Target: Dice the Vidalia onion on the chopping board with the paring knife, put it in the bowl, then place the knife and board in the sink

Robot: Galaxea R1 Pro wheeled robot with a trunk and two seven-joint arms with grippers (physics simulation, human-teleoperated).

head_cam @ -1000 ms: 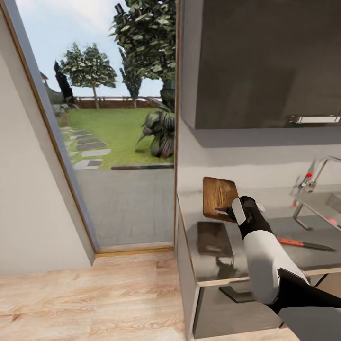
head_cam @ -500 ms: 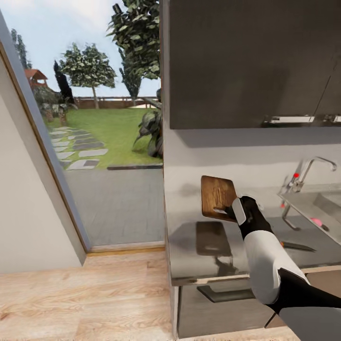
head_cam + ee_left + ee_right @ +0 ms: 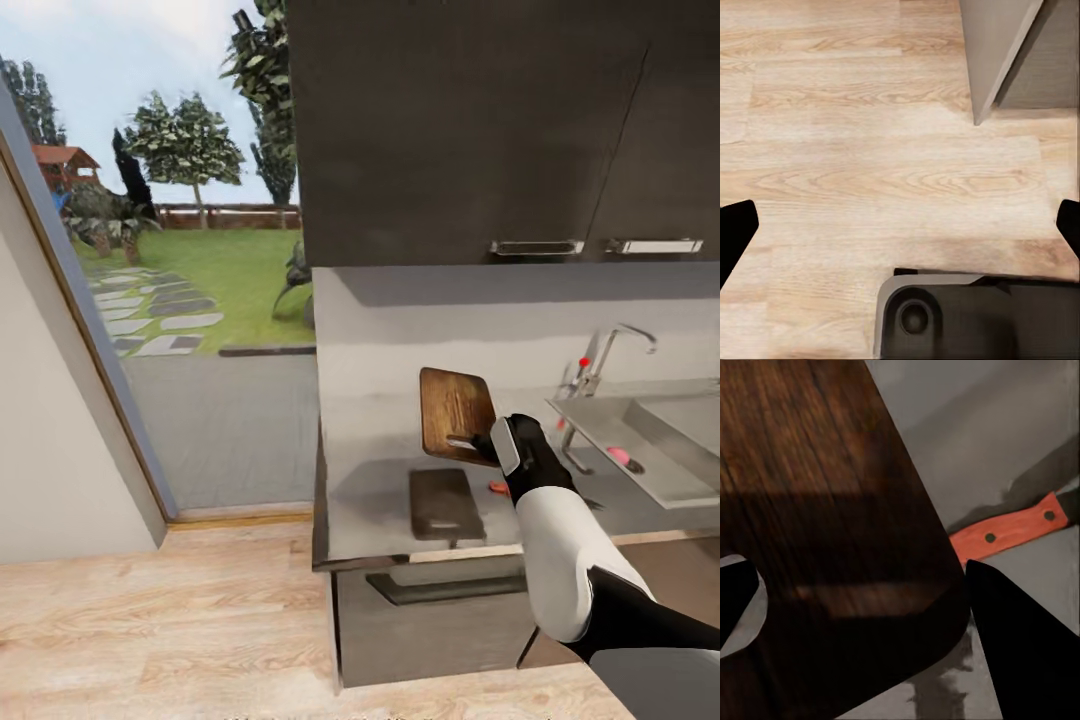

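Upright, chopping board in right hand.

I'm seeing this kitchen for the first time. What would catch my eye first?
The right gripper holds the dark-brown chopping board upright above the grey countertop, which mirrors it. To the right the pink Vidalia onion lies in the sink, and the paring knife lies on the counter under the board.

In the head view the right arm is covering most of the knife (a bit of red handle is peeking out); the sink is running off the picture's edge; the onion is showing too small to make out; in the right wrist view the board is overflowing the picture, its slot partly covered by a fingertip.
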